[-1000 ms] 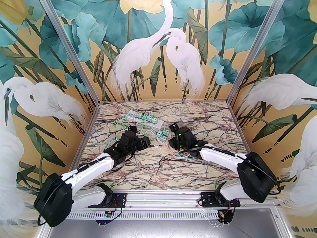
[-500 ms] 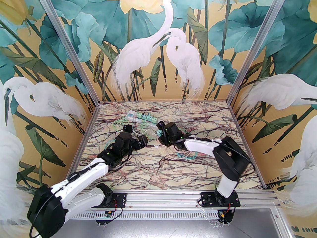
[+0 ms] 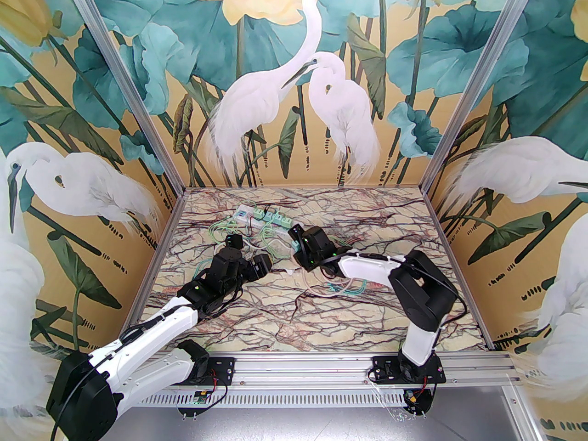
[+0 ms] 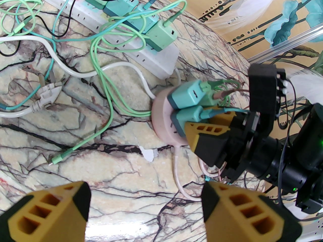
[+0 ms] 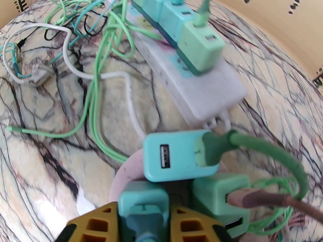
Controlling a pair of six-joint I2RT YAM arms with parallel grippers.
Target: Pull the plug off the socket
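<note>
As right arm (image 3: 367, 264) arches (elbow-high), it pinches plug (image 5: 142, 203).

Chunky teal plug (image 5: 142, 203) sits upright, pushed into the low round pink socket (image 5: 121, 180), near its edge.

Left arm (image 3: 151, 333): white shells, black joint housings
Right arm (image 3: 367, 267): same white and black
Fingers (image 4: 242, 210): yellow, black-edged, hollow cells (three apiece)
Wrist lights (image 3: 196, 287): green
Cables (image 3: 465, 310): thin, black

Bright, even light with faint shadows; glare whitens the worktop (image 4: 141, 225) at 6 o'clock in the left wrist view, and blur smears the teal plug (image 5: 142, 203) in the right wrist view.
</note>
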